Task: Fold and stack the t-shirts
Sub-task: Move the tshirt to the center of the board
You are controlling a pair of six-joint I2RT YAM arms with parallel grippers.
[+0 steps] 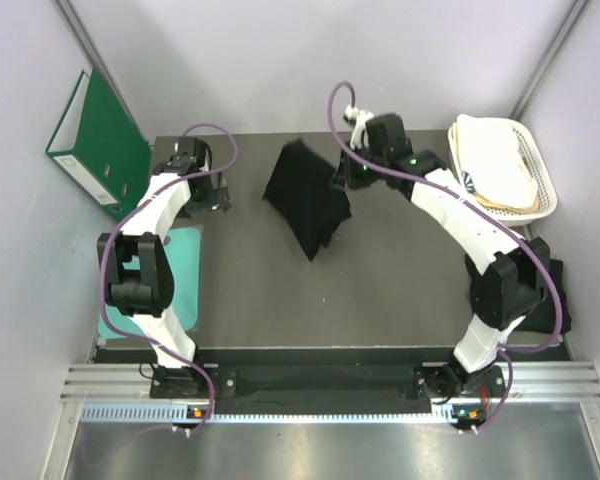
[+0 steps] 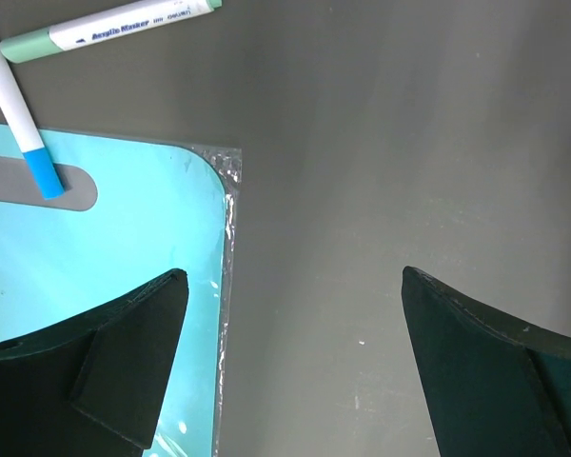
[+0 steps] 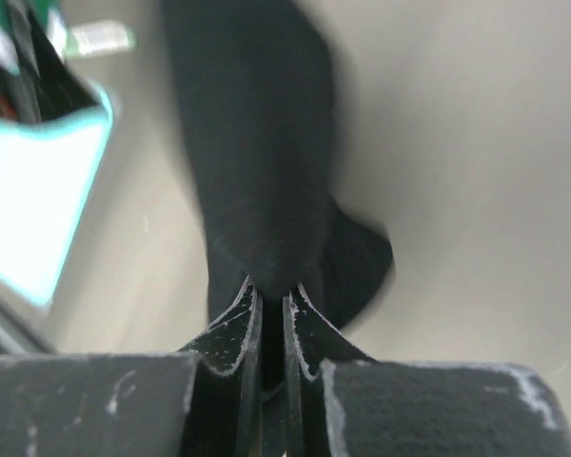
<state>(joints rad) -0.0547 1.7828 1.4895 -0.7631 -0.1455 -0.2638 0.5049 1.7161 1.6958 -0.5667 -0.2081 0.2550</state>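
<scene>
Above the bench, top view: I see one black t-shirt bunched into a rough diamond near the middle of the far edge, its lower point trailing toward the centre of the bench.
Right arm, top view: it reaches from the near right corner to the far edge, and the right end effector sits on the t-shirt's right side.
Left arm, top view: it is bent toward the far left corner, with the left end effector apart from the t-shirt and just past the far corner of the teal mat.
Surroundings, top view: the teal mat lies along the left edge. A green binder leans by the far left corner. A white basket holding cream cloth stands at the far right corner.
Left wrist view: I look down between two fingers spread wide, the left end effector holding nothing. Under it lie the mat's rounded corner and bare bench.
Markers, left wrist view: a green-capped marker lies on the bench, and a blue-tipped marker lies with its tip on the mat.
Right wrist view: the right end effector is pinched together on a fold of the t-shirt, and only a thin slit shows between its fingers.
Cloth, right wrist view: the black fabric runs away from the grip in a narrow, blurred band.
</scene>
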